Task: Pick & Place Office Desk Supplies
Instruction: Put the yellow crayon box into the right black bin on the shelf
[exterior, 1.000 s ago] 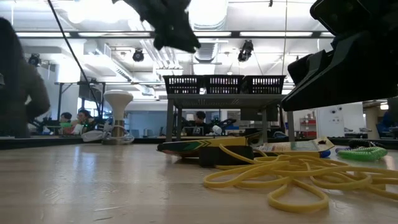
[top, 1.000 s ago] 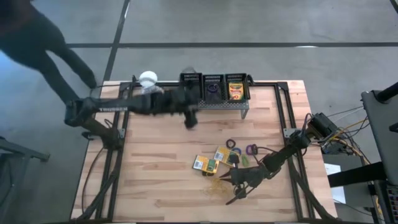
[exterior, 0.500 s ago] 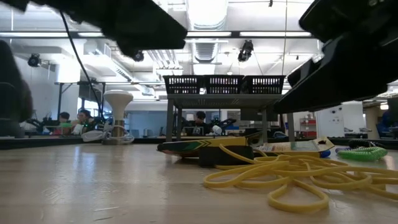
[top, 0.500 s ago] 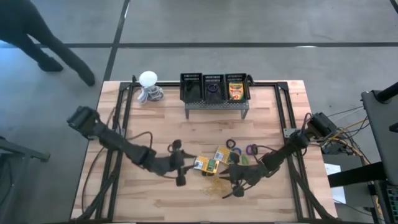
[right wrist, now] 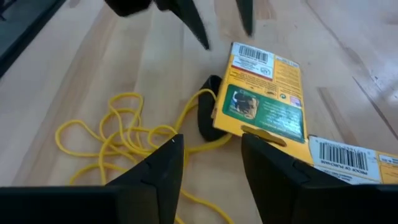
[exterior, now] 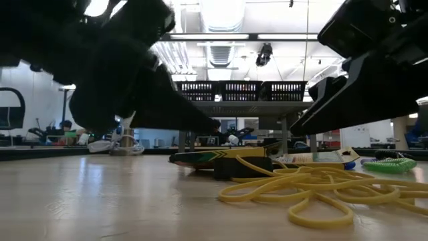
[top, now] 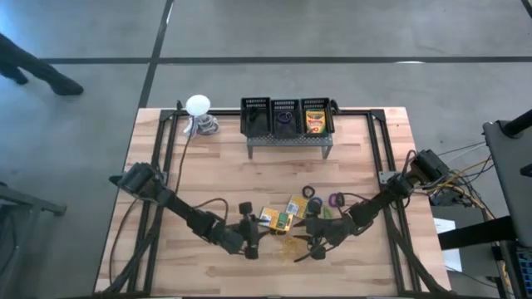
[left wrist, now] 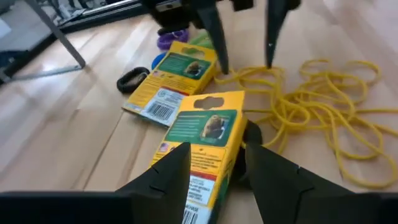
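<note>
Two yellow-and-green crayon boxes (top: 274,218) (top: 295,206) lie flat near the table's middle, the nearer one partly over a black ring (right wrist: 205,118). A loose heap of yellow rubber bands (top: 291,247) lies just in front of them. Purple, black and green rings (top: 335,199) lie behind. My left gripper (top: 251,238) is open and low at the left end of one box (left wrist: 205,134), a finger on either side of that end. My right gripper (top: 302,247) is open over the rubber bands (right wrist: 118,137), facing the left gripper.
A grey perforated stand (top: 287,139) at the far edge carries three black baskets (top: 285,116); one holds a crayon box (top: 314,122), another a ring. A white ball-shaped object (top: 198,105) stands far left. A person's legs (top: 33,71) show beyond the table. Bare wood lies to the left.
My left arm has swung from above the stand down toward the near edge, and its gripper has come low at the crayon box's left end. My right gripper has opened and drawn slightly toward the far edge over the rubber bands, which lie as before.
</note>
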### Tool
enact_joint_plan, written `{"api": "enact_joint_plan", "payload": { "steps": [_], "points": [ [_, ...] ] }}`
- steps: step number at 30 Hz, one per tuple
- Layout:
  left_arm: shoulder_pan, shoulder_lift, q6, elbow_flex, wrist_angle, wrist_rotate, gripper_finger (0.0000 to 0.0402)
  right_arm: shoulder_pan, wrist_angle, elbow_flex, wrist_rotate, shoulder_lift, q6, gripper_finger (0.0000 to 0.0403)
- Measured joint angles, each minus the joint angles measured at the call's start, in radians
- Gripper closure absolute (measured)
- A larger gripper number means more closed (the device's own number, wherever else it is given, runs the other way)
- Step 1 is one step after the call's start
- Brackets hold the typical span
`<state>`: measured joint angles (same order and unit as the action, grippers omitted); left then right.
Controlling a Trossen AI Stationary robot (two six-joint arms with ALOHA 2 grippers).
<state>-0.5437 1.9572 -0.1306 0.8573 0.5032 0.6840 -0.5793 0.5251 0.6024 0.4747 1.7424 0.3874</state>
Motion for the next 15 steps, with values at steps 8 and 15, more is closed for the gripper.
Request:
{"api": "enact_joint_plan", "payload": {
  "steps": [8,15],
  "points": [
    [-0.036,-0.013,0.125,0.15,-0.394,-0.006,0.0243,0.0,0.006,-0.008,0.0,0.0,0.0,0.0239],
    [-0.033,-0.007,0.104,0.145,-0.468,-0.027,0.0241,0.001,0.01,-0.01,-0.001,0.0,0.002,0.0247]
  ]
}}
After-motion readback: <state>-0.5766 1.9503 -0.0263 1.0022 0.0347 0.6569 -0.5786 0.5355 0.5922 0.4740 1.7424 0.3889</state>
